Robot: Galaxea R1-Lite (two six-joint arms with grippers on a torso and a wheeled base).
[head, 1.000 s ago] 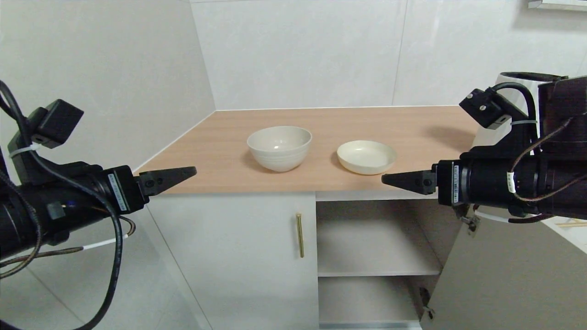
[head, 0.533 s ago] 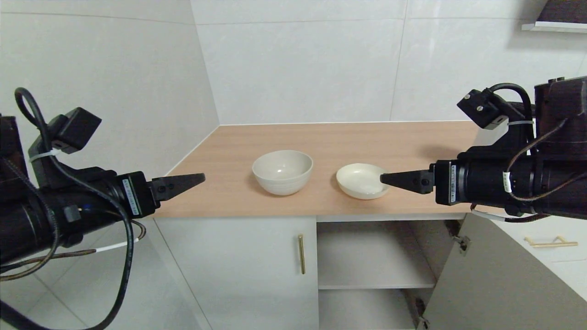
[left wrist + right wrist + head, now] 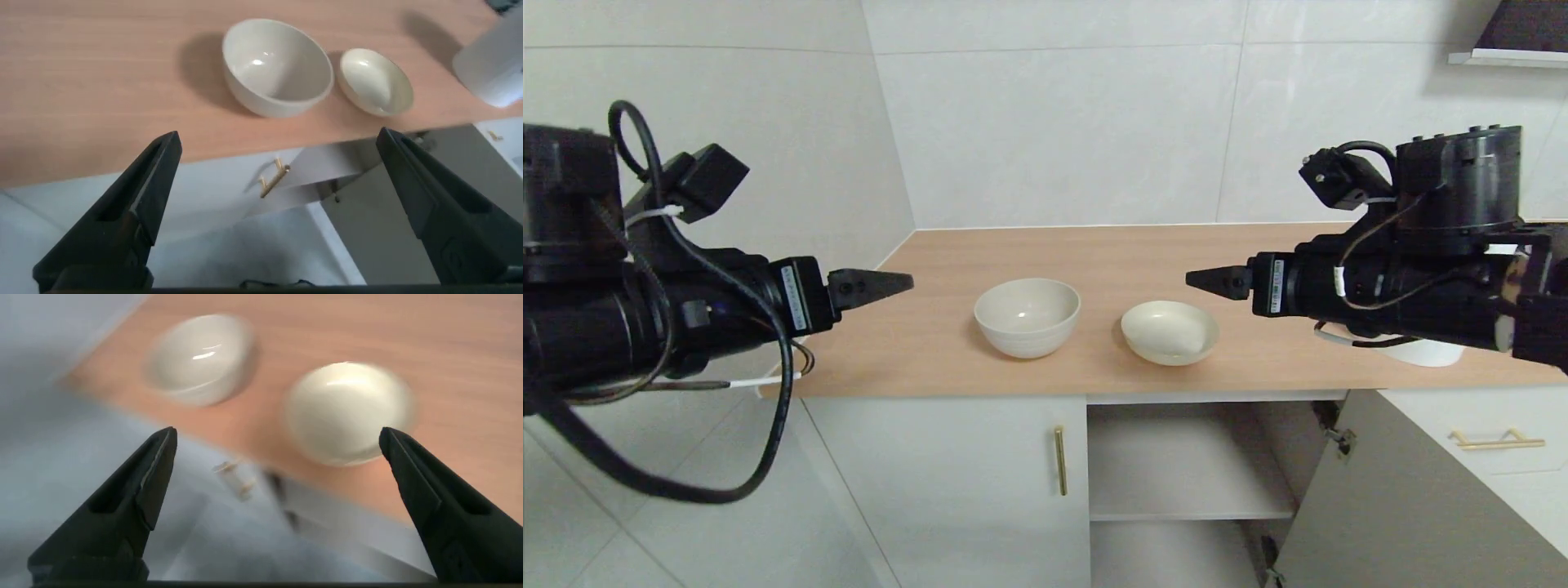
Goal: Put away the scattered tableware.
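I'm reading both claws spread wide and carrying nothing. The left gripper (image 3: pixel 882 284) is hovering by the countertop's (image 3: pixel 931 347) left end, and the right gripper (image 3: pixel 1207 279) is hanging right of the dishes, clear of them. Between them the deep bowl (image 3: pixel 1027 317) is sitting upright, with the shallow bowl (image 3: pixel 1170 331) just beside it, not touching. Below, the cabinet door (image 3: pixel 1380 506) is standing open.

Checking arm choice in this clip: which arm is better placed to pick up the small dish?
Right. The right gripper, open, is nearer the dish and the open cabinet; the bowl stands between the left gripper and the dish.
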